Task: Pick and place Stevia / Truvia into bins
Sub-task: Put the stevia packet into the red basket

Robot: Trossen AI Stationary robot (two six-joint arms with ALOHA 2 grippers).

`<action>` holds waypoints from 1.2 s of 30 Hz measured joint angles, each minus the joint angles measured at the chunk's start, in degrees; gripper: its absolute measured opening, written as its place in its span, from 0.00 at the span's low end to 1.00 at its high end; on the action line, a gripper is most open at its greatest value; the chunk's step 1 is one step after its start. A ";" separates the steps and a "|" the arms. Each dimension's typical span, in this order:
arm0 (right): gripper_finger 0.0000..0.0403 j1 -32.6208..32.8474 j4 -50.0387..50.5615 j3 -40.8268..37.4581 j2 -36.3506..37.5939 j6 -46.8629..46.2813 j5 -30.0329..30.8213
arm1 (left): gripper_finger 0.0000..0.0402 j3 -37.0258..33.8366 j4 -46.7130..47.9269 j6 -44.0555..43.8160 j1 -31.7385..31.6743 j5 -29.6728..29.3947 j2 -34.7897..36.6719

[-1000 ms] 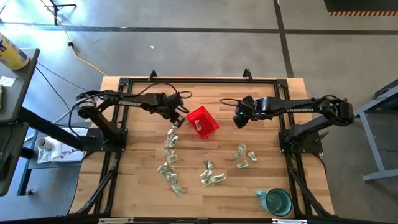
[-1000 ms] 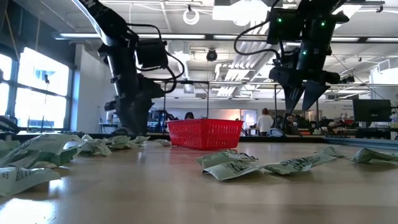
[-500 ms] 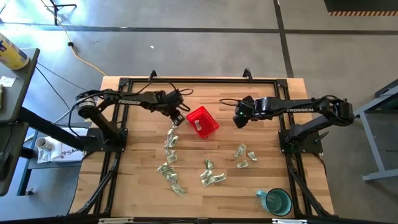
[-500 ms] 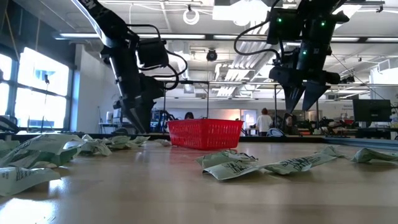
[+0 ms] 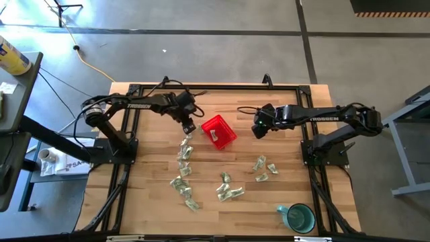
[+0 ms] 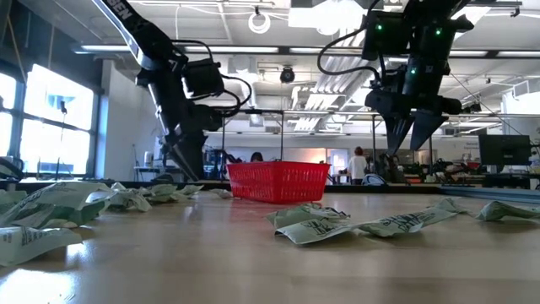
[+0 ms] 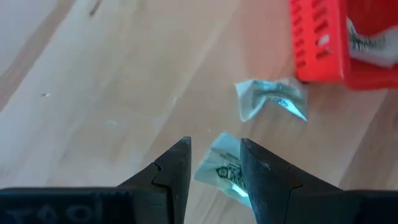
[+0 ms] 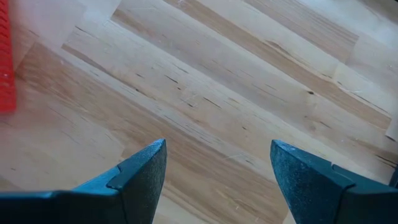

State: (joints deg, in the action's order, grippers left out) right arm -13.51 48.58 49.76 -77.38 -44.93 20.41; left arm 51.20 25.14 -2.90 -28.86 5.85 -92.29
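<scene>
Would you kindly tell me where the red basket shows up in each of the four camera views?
High view: the red basket sits at centre, between the two arms.
Low view: it stands at mid-frame on the far tabletop.
Left wrist view: its mesh wall fills the upper right corner.
Right wrist view: only a red sliver at the left edge.
Shared landmark: the basket itself.

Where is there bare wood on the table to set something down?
Bare wooden table lies along the left edge beside the scattered pale green sweetener packets, and between the red mesh plastic basket and the open right gripper. The centre is crowded with packets; a teal mug fills the near right corner.
</scene>
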 joint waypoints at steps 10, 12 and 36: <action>0.69 0.02 0.00 0.00 0.00 -0.06 -1.32 | 0.43 0.28 1.47 1.12 0.09 1.05 -5.43; 0.69 0.02 0.00 0.00 -0.02 -0.09 -1.47 | 0.43 0.28 1.53 1.10 0.09 1.11 -5.66; 0.69 0.02 0.00 0.00 -0.01 -0.04 0.03 | 0.06 7.74 8.55 -3.43 0.04 4.69 -5.53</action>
State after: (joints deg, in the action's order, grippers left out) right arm -13.50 48.58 49.76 -77.39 -44.97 20.44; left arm 58.94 33.70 -6.33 -28.82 10.53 -97.82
